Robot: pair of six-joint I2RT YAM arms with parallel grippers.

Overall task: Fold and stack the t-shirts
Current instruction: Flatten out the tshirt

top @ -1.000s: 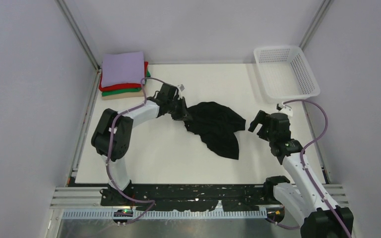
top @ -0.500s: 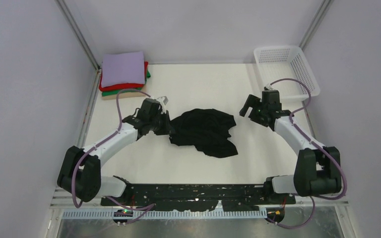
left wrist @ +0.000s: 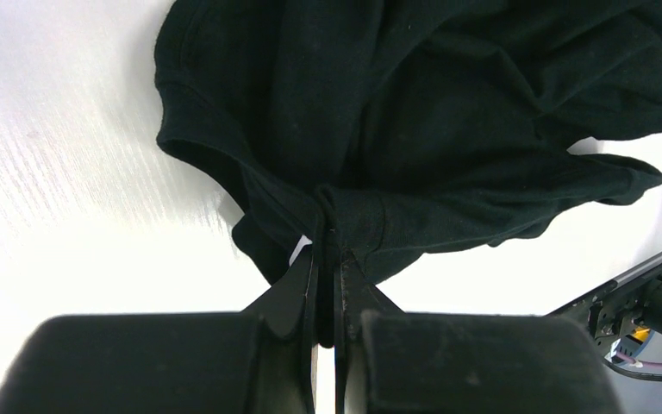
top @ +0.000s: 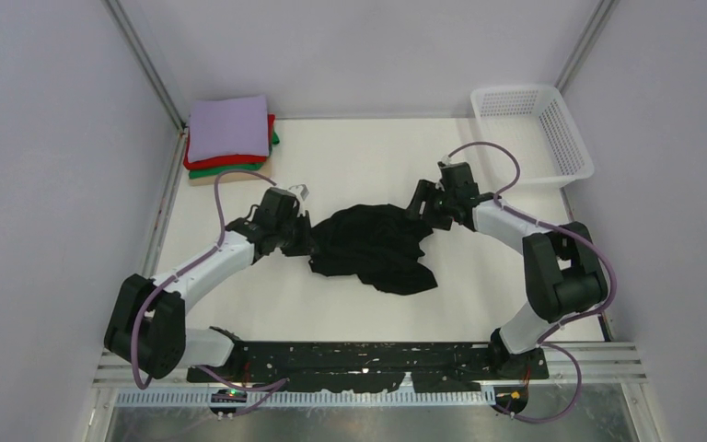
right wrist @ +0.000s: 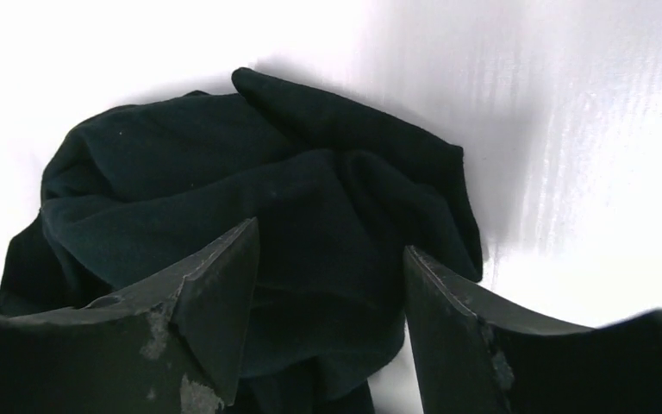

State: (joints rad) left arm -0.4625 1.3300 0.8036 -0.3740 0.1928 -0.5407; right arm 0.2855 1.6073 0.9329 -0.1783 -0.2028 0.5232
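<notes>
Far left corner of the table (top: 331,308): one stack of folded t-shirts (top: 228,136), lavender on top, then red, then green, with a tan edge at the bottom. The stack lies square against the corner, close to the left arm.

Left of centre: the left gripper (top: 306,241) is at the left edge of the black t-shirt (top: 373,247). In the wrist view its fingers (left wrist: 297,285) are pressed together on a gathered fold of the black cloth, which is pinched at the tips.

Centre: the black t-shirt lies crumpled and unfolded on the table, bunched between the two grippers (a hemmed edge shows in the left wrist view).

Right of centre: the right gripper (top: 421,206) is at the shirt's far right edge. Its fingers (right wrist: 211,285) are spread, one on either side of a mound of black cloth. Contact with the cloth cannot be confirmed.

Far right corner: a white mesh basket (top: 571,147) stands upright. Its mesh floor and walls are in view, and it is apart from the shirt.
</notes>
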